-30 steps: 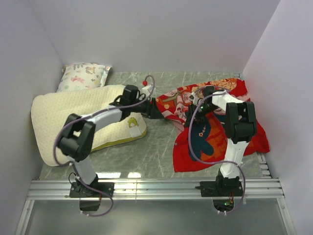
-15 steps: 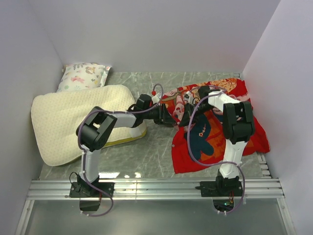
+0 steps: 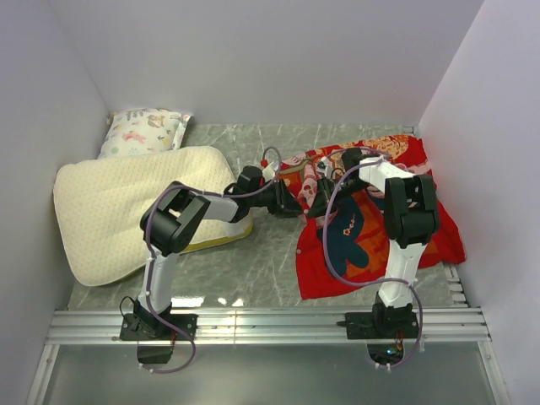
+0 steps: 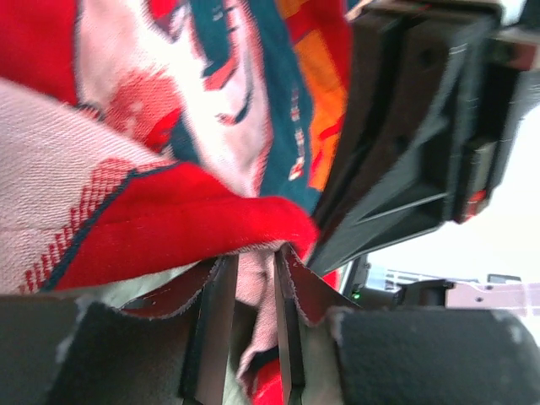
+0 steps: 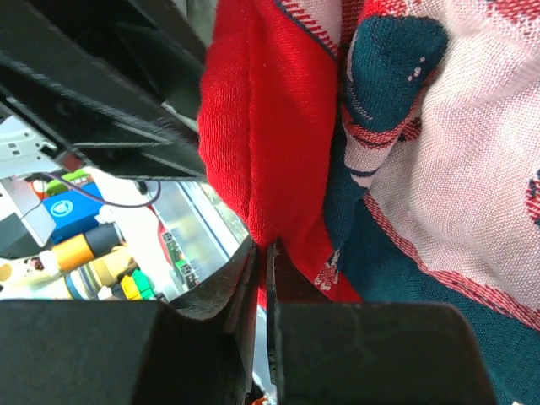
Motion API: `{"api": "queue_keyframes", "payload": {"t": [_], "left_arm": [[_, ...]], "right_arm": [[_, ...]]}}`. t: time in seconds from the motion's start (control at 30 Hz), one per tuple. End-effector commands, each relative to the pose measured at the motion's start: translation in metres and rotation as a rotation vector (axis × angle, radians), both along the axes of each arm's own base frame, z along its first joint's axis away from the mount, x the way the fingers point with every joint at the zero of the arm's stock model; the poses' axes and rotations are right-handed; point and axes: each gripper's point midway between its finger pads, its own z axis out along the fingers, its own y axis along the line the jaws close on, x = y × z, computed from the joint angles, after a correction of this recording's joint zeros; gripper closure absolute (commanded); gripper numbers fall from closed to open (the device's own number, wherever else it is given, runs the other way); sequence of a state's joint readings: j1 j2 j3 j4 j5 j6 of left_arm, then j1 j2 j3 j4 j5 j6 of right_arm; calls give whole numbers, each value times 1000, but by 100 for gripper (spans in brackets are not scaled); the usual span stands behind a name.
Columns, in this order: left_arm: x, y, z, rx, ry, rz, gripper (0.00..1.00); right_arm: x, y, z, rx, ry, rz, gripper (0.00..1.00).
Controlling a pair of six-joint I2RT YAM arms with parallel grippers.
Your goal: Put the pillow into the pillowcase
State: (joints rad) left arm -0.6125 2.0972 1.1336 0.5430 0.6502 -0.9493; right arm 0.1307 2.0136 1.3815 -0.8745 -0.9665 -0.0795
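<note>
The cream quilted pillow point(image 3: 126, 207) lies at the left of the table, its yellow edge band toward the middle. The red printed pillowcase point(image 3: 380, 228) lies crumpled at the right. My left gripper point(image 3: 291, 202) reaches across to the pillowcase's left edge and is closing on it. My right gripper point(image 3: 314, 207) is right beside it, shut on the red hem point(image 5: 268, 253). The two grippers nearly touch. In the left wrist view the red fabric point(image 4: 169, 219) fills most of the frame.
A white animal-print pillow point(image 3: 143, 131) leans in the back left corner. Grey walls close in the left, back and right. An aluminium rail point(image 3: 270, 325) runs along the near edge. The left arm's elbow point(image 3: 173, 219) hangs over the cream pillow.
My left gripper has moved right, off the pillow, to the pillowcase's left edge, and is closing on fabric there. The right gripper has just closed on the hem.
</note>
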Motion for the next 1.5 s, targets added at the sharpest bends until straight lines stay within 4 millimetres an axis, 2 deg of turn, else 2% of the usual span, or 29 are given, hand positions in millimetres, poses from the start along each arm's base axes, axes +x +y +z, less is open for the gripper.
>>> {"api": "queue_keyframes", "payload": {"t": [0.0,0.27,0.4,0.47,0.5,0.53,0.57,0.6,0.63,0.67,0.7,0.73,0.77,0.9,0.93,1.0,1.03,1.07,1.1,1.17,1.2,1.23,1.33,1.47], "left_arm": [[6,-14,34,-124,-90,-28,71],[4,-19,41,-155,-105,-54,75],[3,-18,35,-138,-45,-65,99],[0,-11,29,-92,-29,-83,100],[0,-3,32,-62,-31,-79,100],[-8,10,13,45,-9,-98,100],[-12,19,7,105,-8,-105,99],[-15,27,15,135,-40,-115,99],[-11,40,7,226,-112,-109,100],[-25,57,-6,310,-48,-123,100],[-22,70,-1,342,-68,-108,100],[-18,85,-8,424,-93,-92,100],[-25,99,-17,489,-52,-99,100],[-20,149,-32,685,-29,-68,100],[-19,157,-35,705,-35,-75,100],[-23,150,-21,528,-24,-118,99],[-25,139,-9,417,-3,-115,97],[-26,131,2,335,-7,-118,93],[-27,113,21,229,-92,-142,81],[-31,93,34,184,-118,-151,76],[-35,76,40,161,-150,-184,75],[-31,65,48,123,-162,-174,74],[-27,43,48,56,-114,-142,72],[-18,16,55,-27,-129,-129,67]], "right_arm": [[-4,3,2,30,16,14,100],[-8,3,1,40,22,18,100],[-7,2,2,42,22,16,100],[-4,-4,5,38,24,4,100],[-3,-7,5,33,15,4,100],[0,-11,6,31,10,-2,100],[1,-17,8,27,18,-16,99],[1,-21,8,23,17,-22,99],[2,-26,9,13,7,-24,99],[0,-29,10,5,12,-24,99],[1,-35,8,-5,9,-32,99],[-1,-40,7,-27,5,-34,99],[-2,-43,4,-44,5,-36,99],[-7,-58,-2,-111,-9,-29,99],[-4,-70,-1,-111,-7,-62,99],[-7,-69,5,-82,3,-59,99],[-10,-66,6,-70,11,-57,99],[-9,-63,5,-59,6,-57,98],[-10,-58,7,-29,16,-60,98],[-11,-48,4,3,32,-50,98],[-11,-43,6,32,44,-57,98],[-10,-42,6,47,49,-62,98],[-11,-23,14,116,51,-30,98],[-13,-7,26,186,60,1,98]]}}
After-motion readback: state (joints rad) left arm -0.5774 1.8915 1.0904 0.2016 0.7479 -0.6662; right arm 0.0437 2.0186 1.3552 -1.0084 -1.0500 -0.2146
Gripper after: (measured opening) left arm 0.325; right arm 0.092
